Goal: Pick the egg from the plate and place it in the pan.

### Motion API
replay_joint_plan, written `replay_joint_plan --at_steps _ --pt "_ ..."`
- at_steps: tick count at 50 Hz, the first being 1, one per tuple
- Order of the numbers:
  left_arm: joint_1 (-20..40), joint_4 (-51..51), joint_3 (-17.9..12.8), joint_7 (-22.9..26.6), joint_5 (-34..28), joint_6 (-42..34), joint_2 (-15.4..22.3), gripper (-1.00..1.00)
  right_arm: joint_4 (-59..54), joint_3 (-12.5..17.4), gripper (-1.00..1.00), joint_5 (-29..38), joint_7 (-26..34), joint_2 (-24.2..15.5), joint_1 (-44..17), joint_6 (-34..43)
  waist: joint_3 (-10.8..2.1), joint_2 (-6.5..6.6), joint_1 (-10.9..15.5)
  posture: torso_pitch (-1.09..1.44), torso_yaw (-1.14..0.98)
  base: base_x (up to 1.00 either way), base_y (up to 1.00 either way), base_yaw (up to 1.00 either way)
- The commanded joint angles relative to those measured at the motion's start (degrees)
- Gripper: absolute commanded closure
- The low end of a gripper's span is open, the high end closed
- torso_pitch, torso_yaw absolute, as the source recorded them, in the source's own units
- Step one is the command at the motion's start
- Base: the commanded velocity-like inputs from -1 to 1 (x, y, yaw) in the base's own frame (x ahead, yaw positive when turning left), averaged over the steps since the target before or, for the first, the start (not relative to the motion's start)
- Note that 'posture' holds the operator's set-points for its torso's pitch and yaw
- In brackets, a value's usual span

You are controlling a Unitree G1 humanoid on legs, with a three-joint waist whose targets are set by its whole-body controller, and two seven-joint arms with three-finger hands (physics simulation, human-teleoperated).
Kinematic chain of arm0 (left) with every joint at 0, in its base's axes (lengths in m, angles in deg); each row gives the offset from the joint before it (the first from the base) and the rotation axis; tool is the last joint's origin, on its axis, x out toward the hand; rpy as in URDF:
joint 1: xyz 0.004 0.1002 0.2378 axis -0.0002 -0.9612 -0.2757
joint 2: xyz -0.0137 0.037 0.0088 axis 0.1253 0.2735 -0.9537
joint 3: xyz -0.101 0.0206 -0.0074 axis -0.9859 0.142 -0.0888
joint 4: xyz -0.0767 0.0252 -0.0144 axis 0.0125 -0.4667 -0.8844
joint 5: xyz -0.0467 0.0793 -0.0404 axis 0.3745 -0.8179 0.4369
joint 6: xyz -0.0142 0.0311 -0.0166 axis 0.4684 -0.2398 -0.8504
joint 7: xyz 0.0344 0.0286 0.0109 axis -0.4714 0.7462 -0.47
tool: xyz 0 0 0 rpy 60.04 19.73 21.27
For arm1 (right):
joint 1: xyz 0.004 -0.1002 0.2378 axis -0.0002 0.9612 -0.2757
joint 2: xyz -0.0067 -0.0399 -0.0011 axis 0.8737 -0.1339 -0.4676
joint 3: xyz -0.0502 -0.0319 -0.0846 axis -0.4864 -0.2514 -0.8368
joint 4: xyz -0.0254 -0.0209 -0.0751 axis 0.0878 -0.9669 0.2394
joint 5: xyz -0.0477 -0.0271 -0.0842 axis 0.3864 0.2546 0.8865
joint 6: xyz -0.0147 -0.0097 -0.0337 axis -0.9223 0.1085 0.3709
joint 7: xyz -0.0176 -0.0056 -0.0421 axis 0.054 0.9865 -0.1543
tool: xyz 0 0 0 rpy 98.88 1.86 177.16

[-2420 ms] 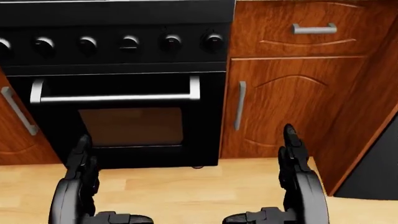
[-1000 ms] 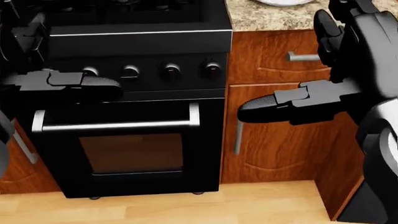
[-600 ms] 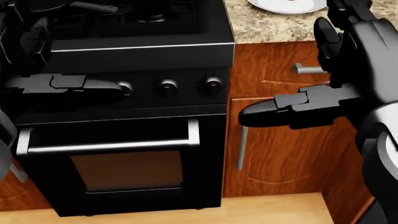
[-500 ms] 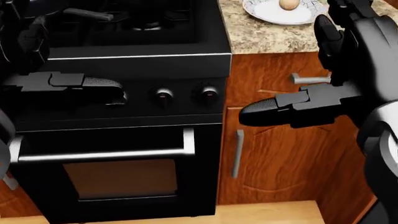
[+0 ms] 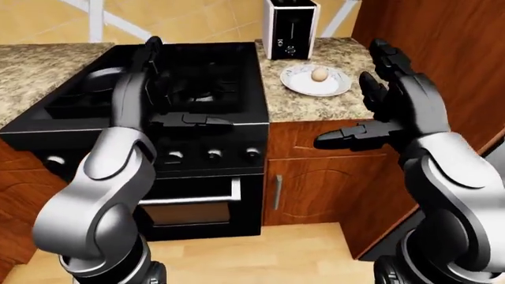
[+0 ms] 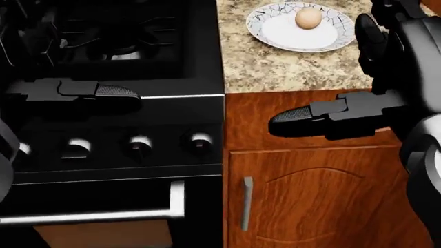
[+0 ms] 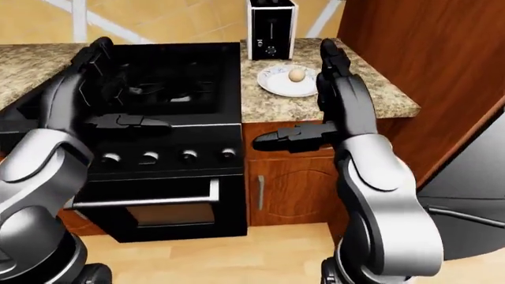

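Resting plated, egg [image 6: 308, 18] beside right robot hand [image 6: 358, 98]

I find no legible text, label or number on the black gas stove [image 5: 182, 112] or black-fronted toaster [image 5: 290, 28].

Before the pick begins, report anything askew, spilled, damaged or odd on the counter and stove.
Nothing stands out. The egg sits whole on the plate, which lies flat on the granite counter beside the stove. The toaster stands upright. No spill shows. Both hands are open and empty.
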Motion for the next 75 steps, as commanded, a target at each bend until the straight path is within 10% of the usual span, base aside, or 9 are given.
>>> replay_joint_plan --at_steps 1,8,13,21,29,30,37,42,75 --pt "1.64 1.0 -0.43 -0.15 -0.24 1.21 0.36 -1.0 0.76 0.4 -1.0 0.06 0.01 -0.71 -1.43 -1.51 -1.41 0.88 -0.11 0.0 0.0 0.3 -0.26 0.0" --pt "1.99 1.15 -0.65 -0.25 -0.01 0.85 0.44 -1.0 0.93 0.4 -1.0 0.07 0.1 -0.99 -2.28 -0.64 -2.15 0.6 0.57 0.0 0.0 0.3 -0.26 0.0" --pt "2.3 1.37 -0.89 -0.43 0.32 0.36 0.53 -1.0 1.13 0.14 -1.0 0.21 -0.06 -0.92 -2.83 0.0 -3.27 -6.06 1.02 0.0 0.0 0.3 -0.21 0.0" --pt "2.69 1.27 -0.57 -0.89 0.57 0.3 0.42 -1.0 1.17 0.38 -1.0 0.27 0.11 -1.05 -2.78 0.06 -1.08 -2.18 -0.13 0.0 0.0 0.28 -0.28 0.0" --pt "1.86 2.11 -0.51 -1.15 0.85 0.06 0.19 -1.0 1.27 -0.05 -1.0 1.13 -0.18 -1.46 -2.42 0.83 -2.51 0.45 -0.39 0.0 0.0 0.09 -0.06 0.0" --pt "1.81 2.01 -0.47 -1.14 0.82 0.23 0.16 -1.0 1.37 0.0 -1.0 1.3 -0.16 -1.57 -2.63 1.25 -2.11 -1.81 -0.41 0.0 0.0 0.0 0.0 0.0" --pt "1.56 2.08 -0.77 -1.11 0.97 0.39 0.32 -1.0 1.53 -0.29 -1.0 1.98 0.08 -1.51 -3.01 1.65 -1.67 0.32 -0.46 0.0 0.0 0.0 0.0 0.0" --pt "1.7 2.28 -1.03 -1.28 1.27 0.18 0.34 -1.0 1.56 -0.37 -1.0 2.53 0.43 -1.76 -3.26 1.61 -0.7 -2.75 -0.3 0.0 0.0 0.0 0.0 0.0" --pt "2.04 1.92 -2.31 -3.23 4.65 0.57 1.88 -1.0 -6.3 -4.73 -1.0 7.01 4.96 -3.61 -8.69 0.02 -1.73 -1.24 -0.14 0.0 0.0 0.0 0.0 0.0"
